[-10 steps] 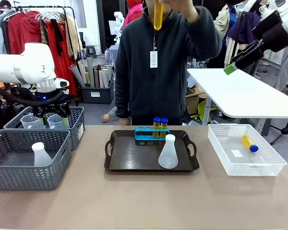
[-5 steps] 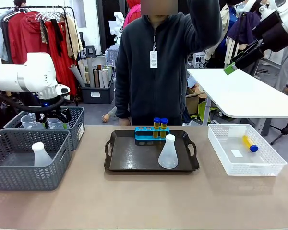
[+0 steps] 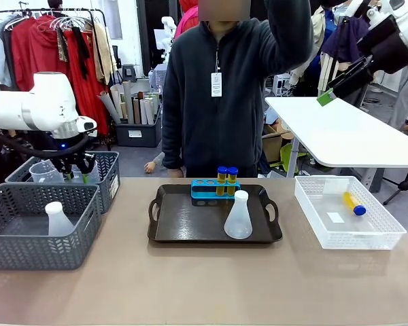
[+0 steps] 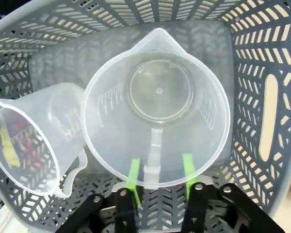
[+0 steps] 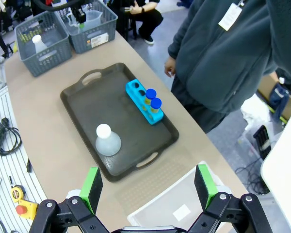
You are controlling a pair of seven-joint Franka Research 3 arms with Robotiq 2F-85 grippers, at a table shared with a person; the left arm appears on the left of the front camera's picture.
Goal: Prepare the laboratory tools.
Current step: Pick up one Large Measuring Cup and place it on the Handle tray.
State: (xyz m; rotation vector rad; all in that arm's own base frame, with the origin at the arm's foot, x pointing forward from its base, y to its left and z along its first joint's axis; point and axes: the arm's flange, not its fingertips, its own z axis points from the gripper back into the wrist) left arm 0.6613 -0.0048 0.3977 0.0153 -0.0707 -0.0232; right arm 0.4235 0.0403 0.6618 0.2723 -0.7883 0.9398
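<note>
Two things differ from a second ago: the left hand has come lower into the far grey basket, and the person has lifted the arm with a yellow tube above the picture's edge. The green pads are half spread and stand on both sides of the handle of a clear measuring beaker, with a small gap at each side. This beaker is thin smooth plastic, round, with a pointed spout. A second beaker sits tilted just beside it, and the perforated walls are close around. The right hand hangs high over the worktop, fingers wide apart, holding nothing. On a dark tray stand a translucent conical flask and a blue rack with two blue-capped yellow tubes. One more tube lies in the white mesh basket; another flask stands in the near grey basket
</note>
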